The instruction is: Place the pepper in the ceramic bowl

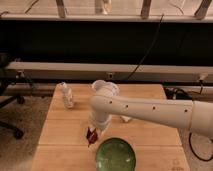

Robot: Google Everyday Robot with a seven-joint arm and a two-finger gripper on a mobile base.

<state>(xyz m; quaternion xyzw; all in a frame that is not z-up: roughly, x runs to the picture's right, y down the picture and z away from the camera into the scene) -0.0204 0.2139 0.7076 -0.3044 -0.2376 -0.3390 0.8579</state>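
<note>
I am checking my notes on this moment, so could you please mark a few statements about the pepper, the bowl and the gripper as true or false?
1. The pepper hangs at the gripper, left of the green ceramic bowl. True.
2. The pepper already lies inside the bowl. False: it is outside the bowl, near its left rim.
3. The bowl sits near the front edge of the wooden table. True.
4. The arm enters from the left. False: it reaches in from the right.
</note>
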